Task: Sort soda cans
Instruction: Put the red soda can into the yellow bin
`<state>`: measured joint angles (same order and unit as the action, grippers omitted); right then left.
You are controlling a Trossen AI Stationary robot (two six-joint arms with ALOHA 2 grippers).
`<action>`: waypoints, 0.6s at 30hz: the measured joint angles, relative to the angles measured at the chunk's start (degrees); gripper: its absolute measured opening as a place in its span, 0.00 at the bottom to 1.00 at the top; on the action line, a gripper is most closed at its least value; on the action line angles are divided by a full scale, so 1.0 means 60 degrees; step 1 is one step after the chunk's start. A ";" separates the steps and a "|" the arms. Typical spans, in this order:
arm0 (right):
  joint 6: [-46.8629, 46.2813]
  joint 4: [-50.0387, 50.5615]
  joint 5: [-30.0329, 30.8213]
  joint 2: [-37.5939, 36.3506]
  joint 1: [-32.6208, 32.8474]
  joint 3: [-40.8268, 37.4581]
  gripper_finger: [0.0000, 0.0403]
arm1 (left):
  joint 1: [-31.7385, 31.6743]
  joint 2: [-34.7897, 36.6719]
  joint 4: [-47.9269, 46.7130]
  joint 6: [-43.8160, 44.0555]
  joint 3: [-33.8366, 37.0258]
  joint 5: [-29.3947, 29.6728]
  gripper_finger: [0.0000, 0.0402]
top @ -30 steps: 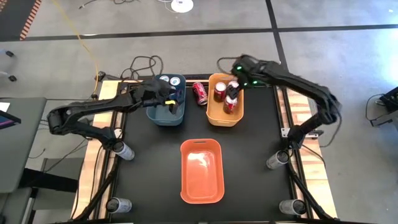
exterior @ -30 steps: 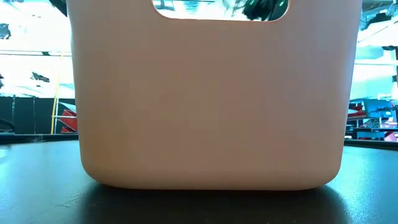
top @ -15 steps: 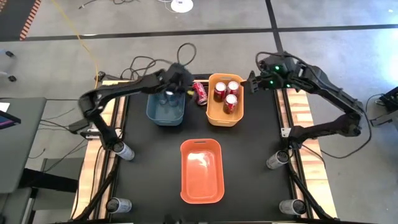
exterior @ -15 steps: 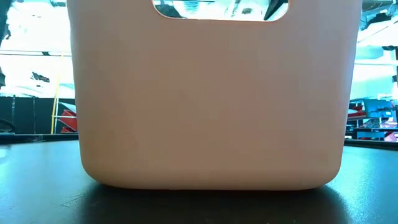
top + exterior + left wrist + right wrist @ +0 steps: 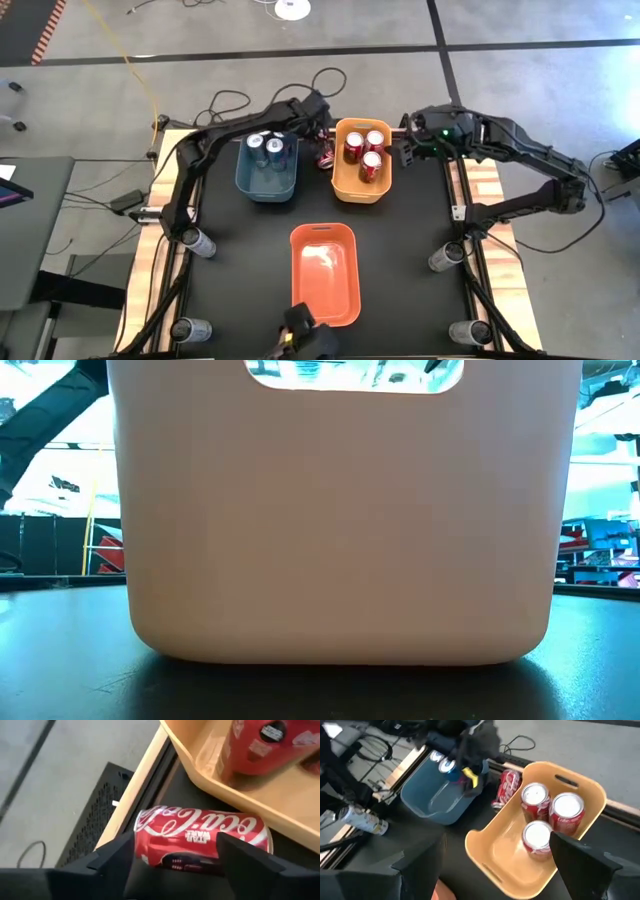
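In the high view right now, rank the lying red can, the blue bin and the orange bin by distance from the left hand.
1. Lying red can, under the left hand.
2. Blue bin, beside it, far-left.
3. Orange bin, near-centre.

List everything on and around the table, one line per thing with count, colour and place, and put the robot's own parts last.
Blue bin: one, far left of table.
Blue cans: four, upright in the blue bin.
Yellow bin: one, far centre.
Red cans in bin: three, upright in the yellow bin.
Lying red can: one, on its side between the two far bins.
Orange bin: one, near centre, nothing visible inside.
Silver cans: four, lying at the table's side edges.
Left pincer: open, straddling the lying red can.
Right pincer: open, beside the yellow bin.
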<state>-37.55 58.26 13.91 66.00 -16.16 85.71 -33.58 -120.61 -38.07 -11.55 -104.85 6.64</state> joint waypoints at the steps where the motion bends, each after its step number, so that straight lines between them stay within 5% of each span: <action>1: -0.0061 0.0030 0.0019 -0.0001 0.0096 0.0000 0.92 | -0.0033 -0.0130 -0.0139 0.0105 -0.0194 -0.0018 0.66; 10: -0.0248 -0.0007 0.0463 -0.0004 0.0470 0.0000 0.92 | -0.0260 -0.0725 -0.0828 0.0025 -0.0615 -0.0064 0.46; 18: -0.0257 -0.0029 0.0478 -0.0004 0.0467 0.0000 0.92 | 0.0058 -0.0714 -0.1797 -0.0301 -0.0600 -0.0933 0.43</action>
<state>-39.09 58.08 16.78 65.98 -13.36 85.71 -33.24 -124.90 -48.85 -13.35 -108.45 1.04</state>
